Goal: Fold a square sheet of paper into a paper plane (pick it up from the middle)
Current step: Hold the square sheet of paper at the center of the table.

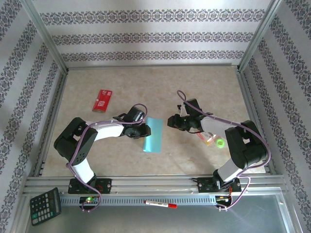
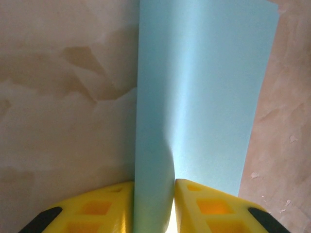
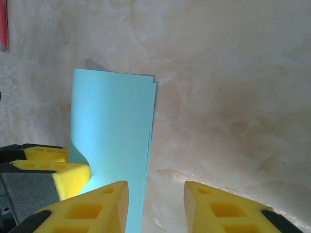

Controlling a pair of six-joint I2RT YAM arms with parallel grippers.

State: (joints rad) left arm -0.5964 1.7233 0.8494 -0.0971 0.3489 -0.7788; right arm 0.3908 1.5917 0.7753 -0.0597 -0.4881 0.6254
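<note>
Presently, top view: one square sheet of paper (image 1: 153, 135), already doubled into a narrow strip, lying on the worktop (image 1: 160, 85) between two arms. Left jaws at its left long edge; right jaws just beside its right edge, contact not discernible. Also counted: one red packet (image 1: 102, 100) far left, well apart; one small pink-and-yellow packet (image 1: 209, 138) under the right arm; one calculator (image 1: 45, 206) and one marker (image 1: 160, 204) on the near ledge.

Next, left wrist view: jaws narrow, pinched on the sheet's near edge, paper bowed up between two yellow fingers (image 2: 97, 208); rest of the strip stretching away over the worktop.

Then, right wrist view: jaws parted, holding nothing; strip's long edge reaching just into the gap; two layers showing at the far corner. Left arm's fingers (image 3: 53, 170) at the strip's left edge.

Judged progress: early. First centre fold apparently done; nose folds, wing folds and final dart shape all left.
</note>
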